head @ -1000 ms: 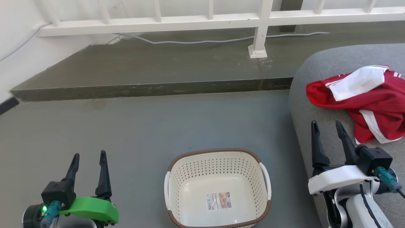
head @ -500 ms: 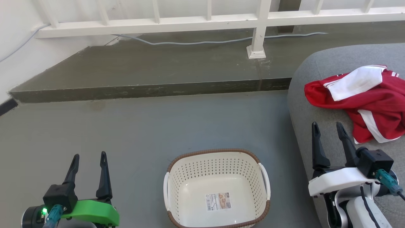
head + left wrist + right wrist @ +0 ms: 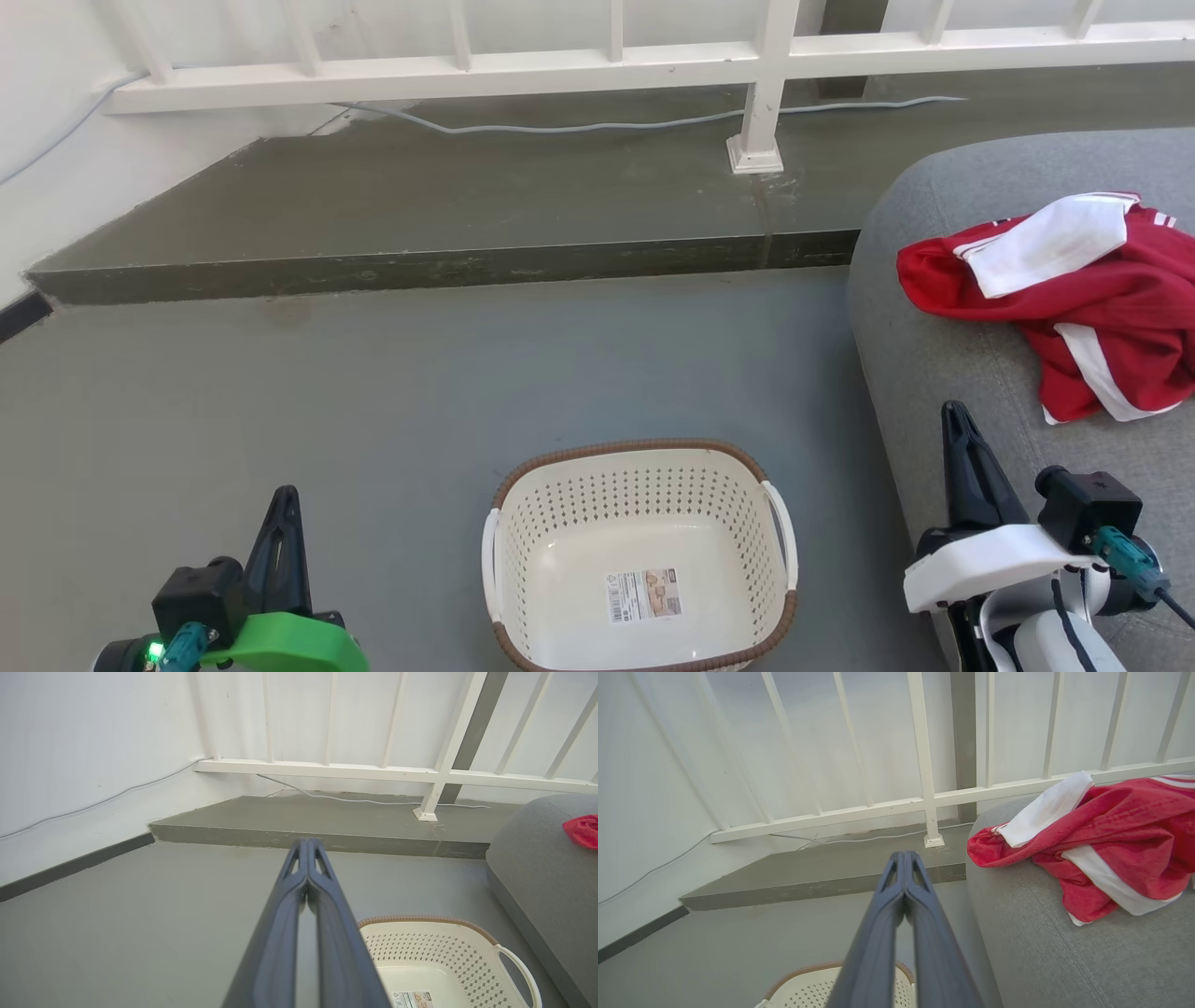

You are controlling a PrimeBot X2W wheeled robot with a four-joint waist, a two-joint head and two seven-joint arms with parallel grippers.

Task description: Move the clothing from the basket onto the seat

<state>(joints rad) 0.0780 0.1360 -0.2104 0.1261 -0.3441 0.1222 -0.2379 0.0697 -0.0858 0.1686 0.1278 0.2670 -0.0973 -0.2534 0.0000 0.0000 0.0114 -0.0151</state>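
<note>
clothing [image 3: 1111,299]: red-and-white heap on the grey seat [image 3: 943,364] | basket [image 3: 523,471]: on floor beside seat, paper label [image 3: 644,593] inside | left gripper [image 3: 284,499]: fingers pressed together, empty | right gripper [image 3: 954,415]: same, over seat edge

Your left gripper [image 3: 283,499], on the green plastic mount at the lower left of the head view, had its two long dark fingers [image 3: 278,560] standing apart a second ago. Now they are pressed together into a single blade, and the whole gripper sits lower in the frame. In the left wrist view they meet along their length with no gap at the end. Your right gripper [image 3: 954,415], on the white mount at the lower right, has done the same: its spread fingers have closed flat against each other, and it too has dropped lower. The head camera has drifted slightly, so the white railing post [image 3: 758,140] sits a touch further left.
</note>
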